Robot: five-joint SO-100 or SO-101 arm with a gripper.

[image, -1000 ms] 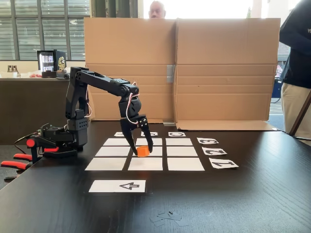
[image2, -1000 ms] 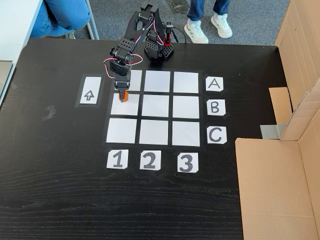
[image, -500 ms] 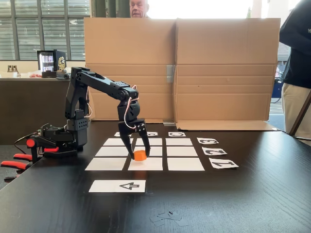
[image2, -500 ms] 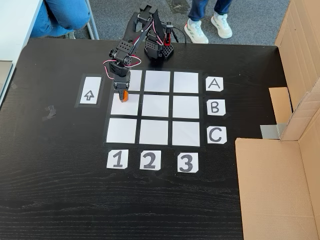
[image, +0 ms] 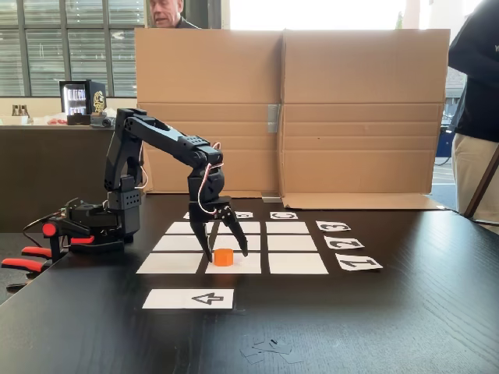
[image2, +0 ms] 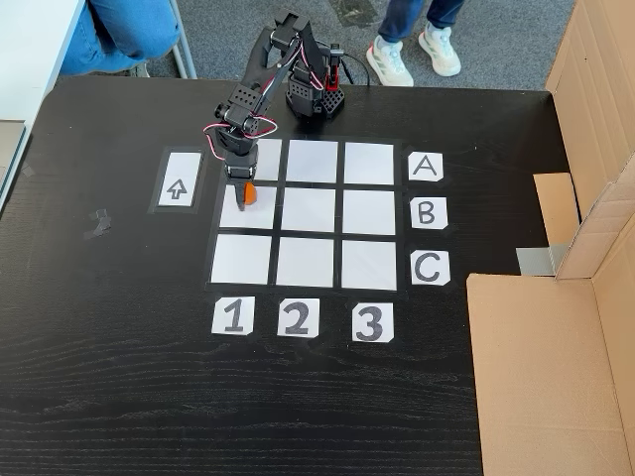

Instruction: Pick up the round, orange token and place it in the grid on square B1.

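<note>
Orange token (image: 224, 257) sits on square B1 (image2: 234, 220) of the grid (image2: 369, 266), between the spread fingers of the gripper (image: 226, 252); release looks done, so the next move calls for a straight lift clear.

Office or demo space, black wood-grain desk (image: 405, 312) fenced by a cardboard screen (image: 288, 117), tall blinded windows far left (image: 70, 47), counter with small appliance (image: 82, 97), grey carpet (image2: 228, 30), people standing around (image: 475, 101)
</note>
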